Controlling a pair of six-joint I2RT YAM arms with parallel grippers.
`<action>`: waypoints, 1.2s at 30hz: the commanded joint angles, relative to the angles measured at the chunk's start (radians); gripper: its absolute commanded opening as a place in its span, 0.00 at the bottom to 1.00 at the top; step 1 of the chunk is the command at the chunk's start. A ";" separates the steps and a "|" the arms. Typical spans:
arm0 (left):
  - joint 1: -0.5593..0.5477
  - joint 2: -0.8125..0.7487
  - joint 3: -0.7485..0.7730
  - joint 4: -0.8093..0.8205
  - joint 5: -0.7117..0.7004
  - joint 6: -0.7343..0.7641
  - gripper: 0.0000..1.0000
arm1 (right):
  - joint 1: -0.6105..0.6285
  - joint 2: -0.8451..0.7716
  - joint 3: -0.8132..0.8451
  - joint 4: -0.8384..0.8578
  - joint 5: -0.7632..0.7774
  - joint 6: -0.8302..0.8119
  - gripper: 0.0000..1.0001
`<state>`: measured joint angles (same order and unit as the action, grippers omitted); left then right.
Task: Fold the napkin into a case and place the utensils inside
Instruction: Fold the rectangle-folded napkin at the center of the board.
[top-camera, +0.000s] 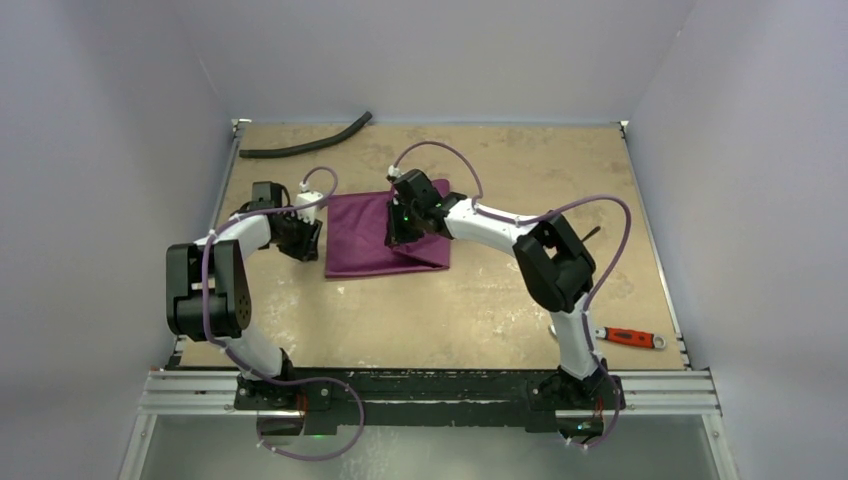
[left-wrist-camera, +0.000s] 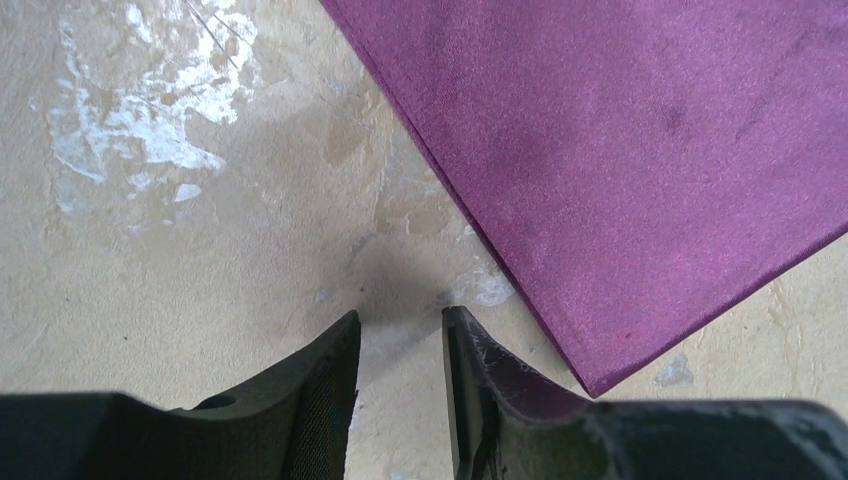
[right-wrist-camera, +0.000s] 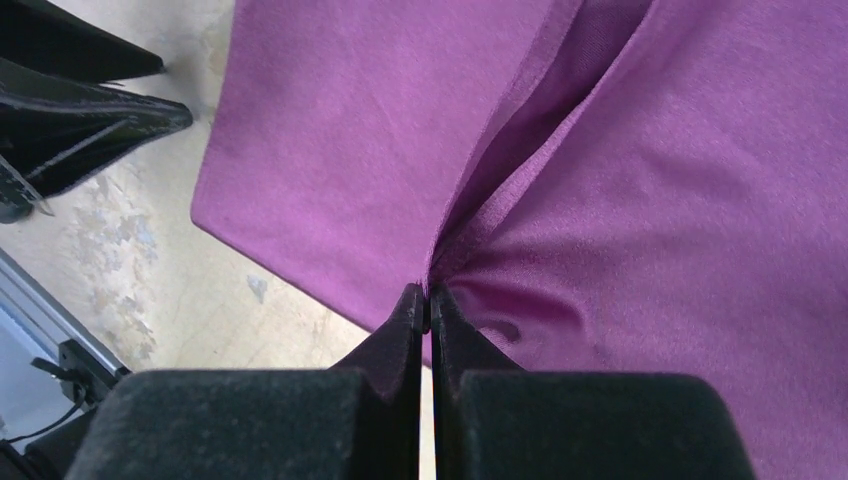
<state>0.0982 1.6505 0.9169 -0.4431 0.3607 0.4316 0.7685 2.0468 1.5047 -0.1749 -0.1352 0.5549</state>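
Tan, scuffed desk (top-camera: 480, 300) carries the plum-purple cloth napkin (top-camera: 365, 240) at centre, partly folded. Your right gripper (right-wrist-camera: 428, 300) pinches a raised crease; draw it flat and square. Your left gripper (left-wrist-camera: 400, 330), narrowly parted and empty, hovers beside its edge. You cannot make out the utensils.

The napkin (right-wrist-camera: 330, 130) at the right gripper (right-wrist-camera: 428, 297) is thin, faintly shiny cloth. The table (left-wrist-camera: 150, 260) under the left gripper (left-wrist-camera: 400, 318) looks matt and blotchy.

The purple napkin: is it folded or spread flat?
Partly folded: the right gripper pinches the napkin, a crease rises from the pinch, and one layer overlaps another.
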 joint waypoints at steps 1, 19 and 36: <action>0.006 0.037 -0.023 0.028 0.046 -0.031 0.35 | 0.015 0.054 0.126 -0.016 -0.082 -0.025 0.00; 0.006 0.096 0.005 0.044 0.009 -0.069 0.27 | 0.071 0.208 0.294 0.133 -0.306 0.013 0.00; 0.006 0.105 0.010 0.047 0.000 -0.066 0.27 | 0.104 0.234 0.271 0.188 -0.349 0.040 0.00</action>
<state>0.1024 1.6947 0.9417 -0.3740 0.3801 0.3756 0.8528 2.2837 1.7744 -0.0078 -0.4568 0.5953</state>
